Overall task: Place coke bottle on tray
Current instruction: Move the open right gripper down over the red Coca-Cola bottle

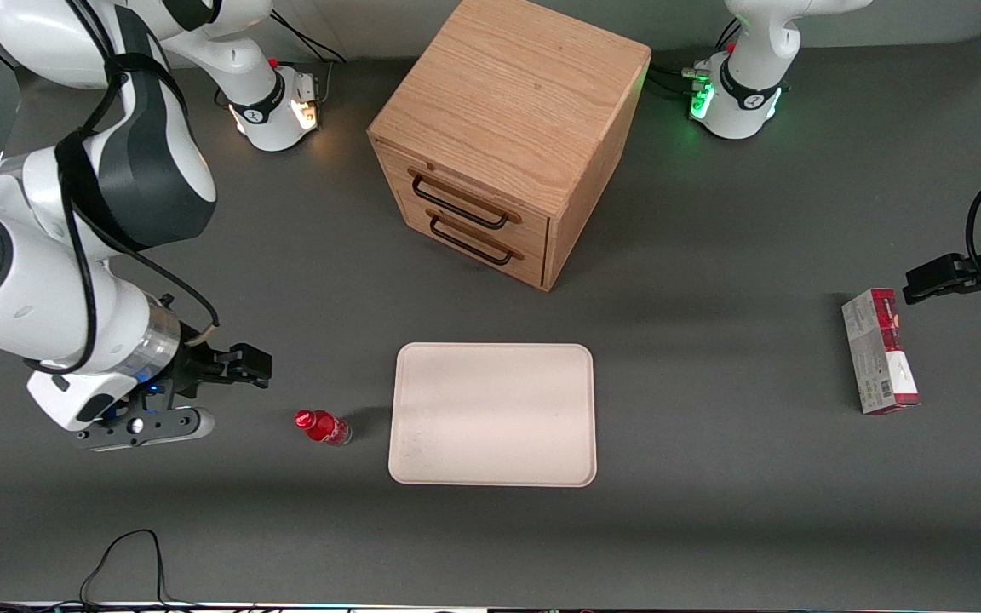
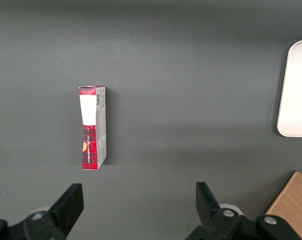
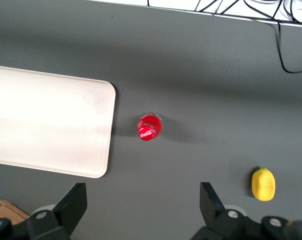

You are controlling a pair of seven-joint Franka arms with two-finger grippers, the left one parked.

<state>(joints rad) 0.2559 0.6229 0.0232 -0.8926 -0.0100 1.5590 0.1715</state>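
The coke bottle (image 1: 323,426), tiny with a red cap and red body, stands on the dark table beside the tray, toward the working arm's end. From the right wrist view I see its red cap (image 3: 149,127) from above. The cream-white tray (image 1: 493,415) lies flat with nothing on it, nearer to the front camera than the cabinet; it also shows in the right wrist view (image 3: 45,120) and the left wrist view (image 2: 296,90). My right gripper (image 1: 256,368) hovers above the table, apart from the bottle and toward the working arm's end. It (image 3: 142,195) is open wide and holds nothing.
A wooden drawer cabinet (image 1: 507,140) with two shut drawers stands farther from the front camera than the tray. A red-and-white carton (image 1: 880,351) lies toward the parked arm's end. A yellow lemon-like lump (image 3: 263,184) lies near the bottle. Cables (image 1: 124,562) run along the table's front edge.
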